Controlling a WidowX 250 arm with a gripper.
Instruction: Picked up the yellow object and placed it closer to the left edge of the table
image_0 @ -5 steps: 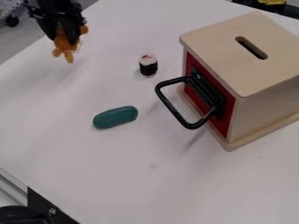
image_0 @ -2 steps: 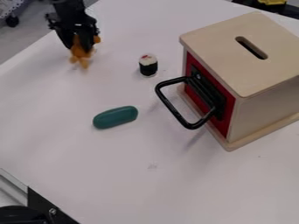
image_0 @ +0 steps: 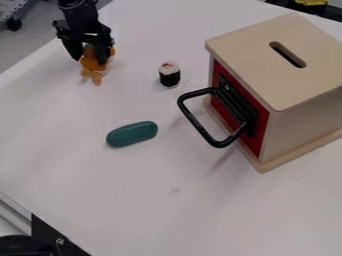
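Camera view, contents by size:

1. Table: white top, the support for everything listed below, its upper-left edge running aslant behind the toy.

2. Wooden box: pale, slotted lid, red front; stands toward the table's right side. Its black handle juts out leftward over the top.

3. Gripper: black, pointing down near the upper-left edge. State: cannot be told, whether clamped on the toy or loose about it.

4. Orange-yellow toy: soft-looking, with stubby limbs; taken to be the task's yellow object. Location: at the gripper's lower end, a little in from the upper-left edge, limbs pointing down. Whether they bear on the table is uncertain. Key relation: toy directly below the gripper and partly hidden by it, long axis roughly in line with it. The coming move, by judgement, is a release and a straight lift; a sideways pull could drag or tip the toy.

5. Teal oblong: smooth, lying on its side, left of the handle and well apart from the toy.

6. Sushi roll: white with a black band, upright, between toy and box, touching neither.

Status, estimated: placement nearly complete.
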